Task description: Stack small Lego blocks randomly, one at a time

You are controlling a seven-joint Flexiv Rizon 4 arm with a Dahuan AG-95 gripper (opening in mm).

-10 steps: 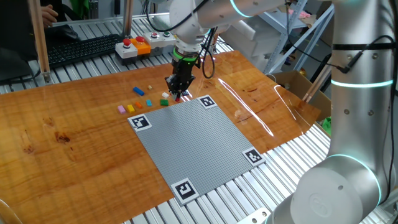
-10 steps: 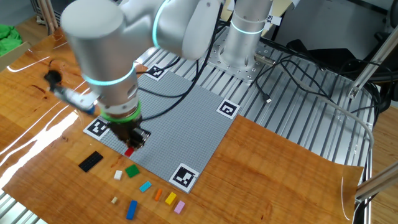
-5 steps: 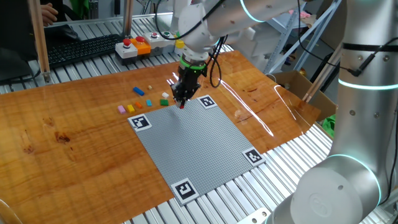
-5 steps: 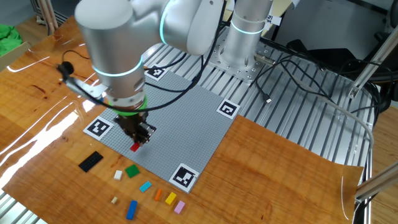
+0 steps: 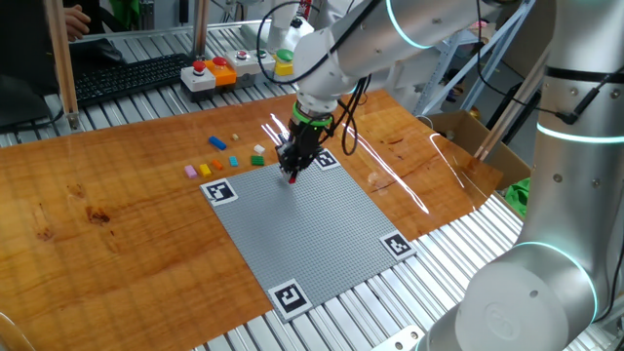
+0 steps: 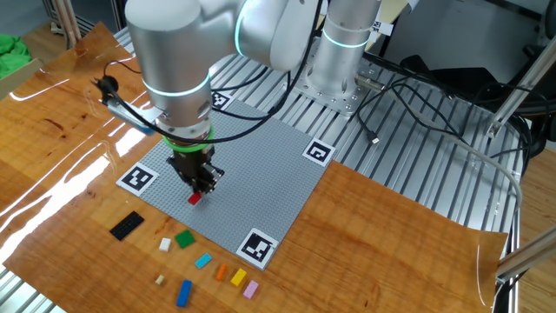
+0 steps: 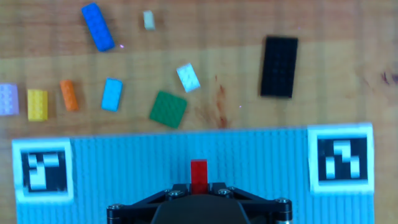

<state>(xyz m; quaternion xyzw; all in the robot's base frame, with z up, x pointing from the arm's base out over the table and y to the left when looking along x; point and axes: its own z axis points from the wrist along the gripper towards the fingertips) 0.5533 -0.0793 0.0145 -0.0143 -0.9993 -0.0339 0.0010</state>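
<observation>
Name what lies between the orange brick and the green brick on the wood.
In the hand view, a light-blue brick lies between the orange brick and the green brick.

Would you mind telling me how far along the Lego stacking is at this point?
Done: nothing shows as stacked; the baseplate bears no bricks. In hand: the gripper holds a red brick over the baseplate's edge. Left: the blue, light-blue, green, orange, yellow, pink and black bricks lie loose on the table.

a robotics lab: aluminium-profile bench [image 5: 127, 44], loose cables [image 6: 417, 96], button boxes [image 5: 210, 73], marker-cornered baseplate [image 5: 302, 224].
</observation>
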